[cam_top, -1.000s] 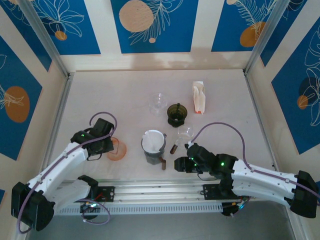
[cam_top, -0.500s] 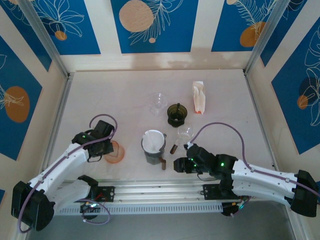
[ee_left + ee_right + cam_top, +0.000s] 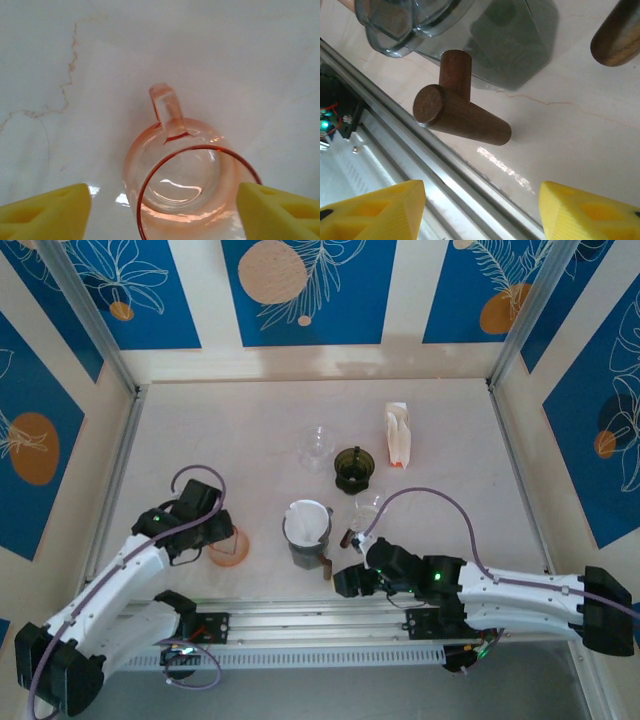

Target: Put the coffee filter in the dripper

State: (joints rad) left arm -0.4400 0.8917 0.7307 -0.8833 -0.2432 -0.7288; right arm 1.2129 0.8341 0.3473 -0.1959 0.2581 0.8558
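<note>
The grey dripper [image 3: 303, 540] stands at the table's near middle, and the white coffee filter [image 3: 307, 519] sits in its mouth. Its wooden handle [image 3: 326, 566] points toward the near rail. My right gripper [image 3: 346, 582] is open just right of that handle. In the right wrist view the handle [image 3: 461, 116] lies ahead of my yellow fingers [image 3: 580, 212], apart from them, below the dripper's grey body [image 3: 512, 42]. My left gripper [image 3: 220, 537] stands open around a pink glass mug [image 3: 182, 175]; both fingers [image 3: 45, 212] flank it.
A clear glass cup [image 3: 318, 445], a dark green container [image 3: 353, 468] and a white packet [image 3: 398, 433] stand farther back. A clear scoop with a wooden handle [image 3: 366, 510] lies right of the dripper. The metal rail [image 3: 395, 150] runs right under my right gripper.
My left gripper has opened wide and let go of the pink mug. My right gripper has slid left toward the dripper's handle and opened a little.
</note>
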